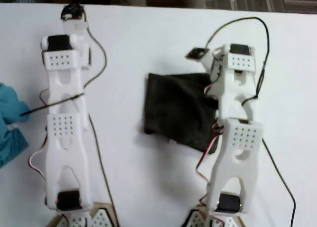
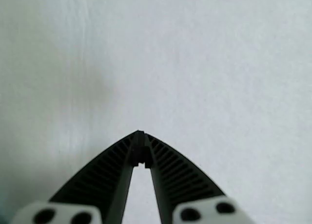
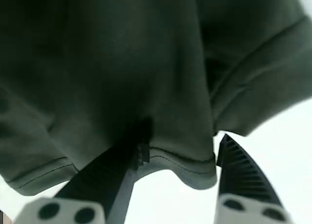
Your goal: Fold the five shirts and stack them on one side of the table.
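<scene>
Right gripper: open, straddling the stitched hem of the dark shirt; one finger is tucked against the cloth, the other stands clear of it.
Slip risk: with so shallow a bite on the hem, the cloth could pull free mid-fold.
Layer risk: the jaws may catch several layers or only one, dragging the bundle askew.
Dark shirt: soft, dark green, a rough rectangle with a slanted near edge and overlapping seamed flaps, mid-table beside the right arm.
Left gripper: closed on nothing, above bare table.
Teal cloth: crumpled at the table's left edge, well apart from the dark shirt.
</scene>
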Controlling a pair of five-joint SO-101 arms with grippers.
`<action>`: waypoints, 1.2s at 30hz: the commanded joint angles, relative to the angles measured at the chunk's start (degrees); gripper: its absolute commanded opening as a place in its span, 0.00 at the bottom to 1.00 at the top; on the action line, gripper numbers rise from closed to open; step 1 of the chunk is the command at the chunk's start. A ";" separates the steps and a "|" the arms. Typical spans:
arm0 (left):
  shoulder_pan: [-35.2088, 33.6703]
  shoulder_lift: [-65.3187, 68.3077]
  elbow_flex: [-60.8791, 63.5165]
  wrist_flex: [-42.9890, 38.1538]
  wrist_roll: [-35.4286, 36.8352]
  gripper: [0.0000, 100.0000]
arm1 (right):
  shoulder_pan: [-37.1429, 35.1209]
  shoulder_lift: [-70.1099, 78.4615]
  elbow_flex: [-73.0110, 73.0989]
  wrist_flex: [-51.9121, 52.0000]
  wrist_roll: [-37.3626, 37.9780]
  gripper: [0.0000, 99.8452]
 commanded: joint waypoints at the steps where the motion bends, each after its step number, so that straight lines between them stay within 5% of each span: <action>1: -0.44 -0.70 -2.33 -0.44 -0.53 0.02 | -0.48 -5.14 0.00 1.19 0.79 0.23; 8: -0.62 -0.70 -2.33 -0.18 -0.53 0.02 | -0.22 -4.35 -1.49 -0.57 0.53 0.02; 23: -0.70 -0.79 -2.42 0.00 -0.53 0.02 | 1.27 -4.44 -16.70 1.01 0.70 0.02; 30: -0.53 -0.79 -2.42 -0.18 -0.53 0.02 | 1.10 -4.18 -13.01 0.92 0.79 0.02; 36: -0.35 -0.88 -2.51 -0.18 -0.53 0.02 | 0.75 -2.51 -13.89 0.84 0.79 0.16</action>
